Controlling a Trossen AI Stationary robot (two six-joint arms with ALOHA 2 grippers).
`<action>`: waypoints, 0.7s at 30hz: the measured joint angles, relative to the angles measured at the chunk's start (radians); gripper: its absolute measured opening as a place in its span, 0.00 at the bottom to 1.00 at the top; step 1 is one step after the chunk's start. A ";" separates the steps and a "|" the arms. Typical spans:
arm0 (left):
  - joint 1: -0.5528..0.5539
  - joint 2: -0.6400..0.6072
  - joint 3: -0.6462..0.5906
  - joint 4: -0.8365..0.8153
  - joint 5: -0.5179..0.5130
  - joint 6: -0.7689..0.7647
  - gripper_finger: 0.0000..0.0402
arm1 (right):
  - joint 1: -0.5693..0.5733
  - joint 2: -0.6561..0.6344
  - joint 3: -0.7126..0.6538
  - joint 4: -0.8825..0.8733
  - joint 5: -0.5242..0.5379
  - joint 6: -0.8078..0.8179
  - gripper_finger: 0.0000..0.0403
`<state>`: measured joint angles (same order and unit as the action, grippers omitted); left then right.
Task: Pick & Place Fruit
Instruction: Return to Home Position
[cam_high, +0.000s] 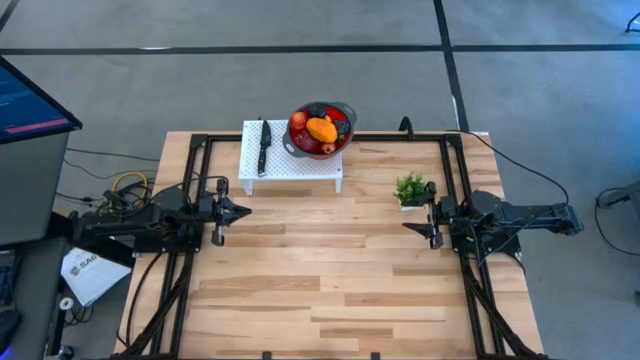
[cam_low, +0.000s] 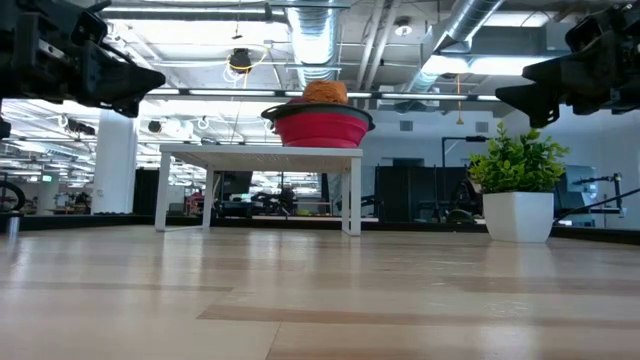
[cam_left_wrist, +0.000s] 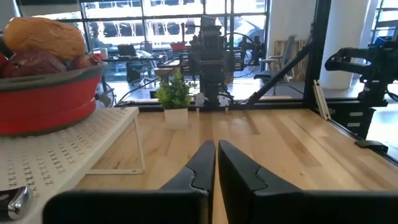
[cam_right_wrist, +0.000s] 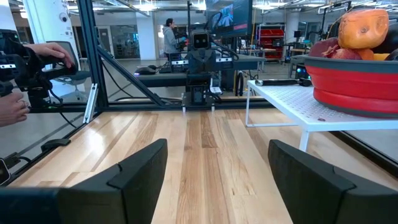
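Several toy fruit (cam_high: 321, 129) in orange, red and dark colours are piled in a red bowl (cam_low: 320, 128) with a dark rim. The bowl stands on a white perforated stand (cam_high: 290, 158) at the table's far middle. My left gripper (cam_high: 243, 210) waits at the table's left side, level and shut, with nothing between its fingers (cam_left_wrist: 214, 165). At the table's right side my right gripper (cam_high: 410, 222) is level and open, its fingers (cam_right_wrist: 143, 165) wide apart and holding nothing. Both are far from the fruit (cam_left_wrist: 43, 37).
A black-handled knife (cam_high: 264, 145) lies on the white stand left of the bowl. A small green plant in a white pot (cam_high: 411, 190) stands close beside my right gripper. A person's hands (cam_right_wrist: 37, 56) show beyond the table's near side. Bare wood lies between the arms.
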<state>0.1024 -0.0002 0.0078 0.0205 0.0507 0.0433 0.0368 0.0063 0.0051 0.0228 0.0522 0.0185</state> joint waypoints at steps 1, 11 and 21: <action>0.000 0.000 0.000 0.000 0.000 -0.005 0.04 | 0.000 0.000 0.000 0.000 0.000 0.000 0.68; 0.000 0.000 -0.002 0.011 0.001 -0.011 0.04 | 0.000 0.000 0.000 0.000 0.000 0.000 0.68; 0.000 0.000 -0.002 0.053 0.005 -0.011 0.04 | 0.000 0.000 0.000 0.000 0.000 0.000 0.68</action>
<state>0.1024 -0.0001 0.0055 0.0736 0.0559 0.0322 0.0370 0.0063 0.0051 0.0227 0.0523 0.0187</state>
